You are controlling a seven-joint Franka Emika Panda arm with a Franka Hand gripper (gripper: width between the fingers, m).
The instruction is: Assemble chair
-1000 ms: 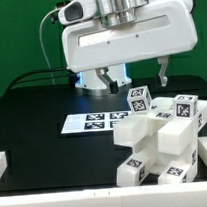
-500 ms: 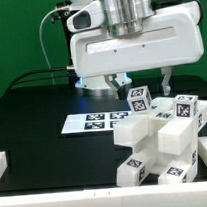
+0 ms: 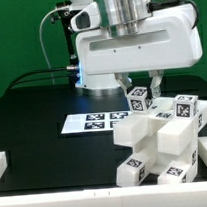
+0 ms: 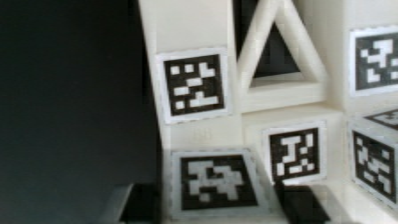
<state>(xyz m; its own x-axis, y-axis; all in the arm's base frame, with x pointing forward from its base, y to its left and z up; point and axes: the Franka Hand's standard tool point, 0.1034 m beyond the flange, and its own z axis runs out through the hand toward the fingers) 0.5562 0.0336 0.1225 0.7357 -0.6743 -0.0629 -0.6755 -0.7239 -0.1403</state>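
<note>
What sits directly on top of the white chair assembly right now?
The gripper straddles the tagged top block of the chair, one finger either side. Contact is hidden; the arm's white body covers everything behind.

White boxy wrist housing, grey metal cylinder above, black cables, dark-fingered end effector (image 3: 140, 86)
</note>
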